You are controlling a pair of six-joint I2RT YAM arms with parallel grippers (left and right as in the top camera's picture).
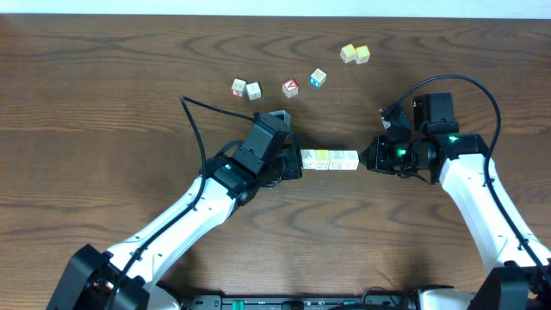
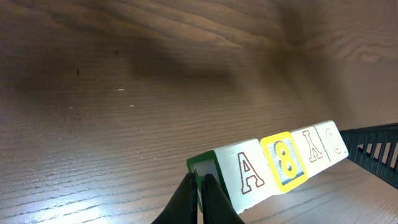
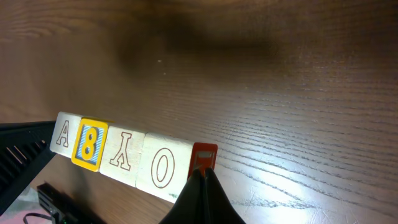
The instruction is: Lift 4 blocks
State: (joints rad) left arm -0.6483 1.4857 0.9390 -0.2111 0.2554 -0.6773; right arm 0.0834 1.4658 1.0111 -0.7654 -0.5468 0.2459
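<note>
Squeezing the blocks (image 1: pixel 330 159) end-to-end at mid-frame, left claw (image 1: pixel 299 163) and right claw (image 1: pixel 362 160), both closed tight, press inward so the row holds together.

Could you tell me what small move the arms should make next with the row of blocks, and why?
Probably just a still, even hold from both sides, keeping the squeeze. The four blocks sit end to end in one row, pinched only at its ends between the shut left pincer and right pincer; uneven motion may buckle it.
</note>
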